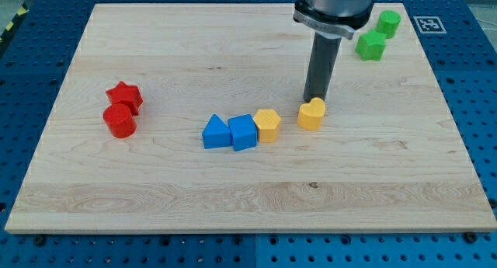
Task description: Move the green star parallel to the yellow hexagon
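Eight blocks: spread over a wooden board
Tip: plain rod without pincer, holding nothing, touching the top edge of a yellow block
Green star: view's top right, beside a green cylinder
Yellow hexagon: centre, touching a blue cube

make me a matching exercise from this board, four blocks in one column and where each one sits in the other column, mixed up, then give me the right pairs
Things:
1. green star
2. red cylinder
3. blue triangle
4. yellow block by my tip

Places:
A. touching the view's left side of the blue cube
B. near the board's top right corner in the view, just below and left of the green cylinder
C. just below my tip, right of the yellow hexagon
D. at the view's left, directly below the red star

Pairs: 1-B, 2-D, 3-A, 4-C
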Tool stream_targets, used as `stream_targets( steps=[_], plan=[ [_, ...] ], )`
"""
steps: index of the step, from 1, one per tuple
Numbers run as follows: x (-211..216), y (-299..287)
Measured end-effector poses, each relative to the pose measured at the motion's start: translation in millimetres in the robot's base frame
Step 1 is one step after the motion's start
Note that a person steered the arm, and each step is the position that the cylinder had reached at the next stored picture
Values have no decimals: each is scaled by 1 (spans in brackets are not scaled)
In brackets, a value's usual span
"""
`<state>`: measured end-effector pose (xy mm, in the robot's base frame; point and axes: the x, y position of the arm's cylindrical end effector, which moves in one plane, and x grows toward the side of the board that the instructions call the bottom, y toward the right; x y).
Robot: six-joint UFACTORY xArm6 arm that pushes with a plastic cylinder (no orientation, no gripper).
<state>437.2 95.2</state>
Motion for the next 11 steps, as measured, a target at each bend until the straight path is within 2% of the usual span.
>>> stream_targets(
  steps=[6,8,9,11],
  plan=[
    [22,-5],
    [22,66],
    [47,66],
    [47,33]
  ],
)
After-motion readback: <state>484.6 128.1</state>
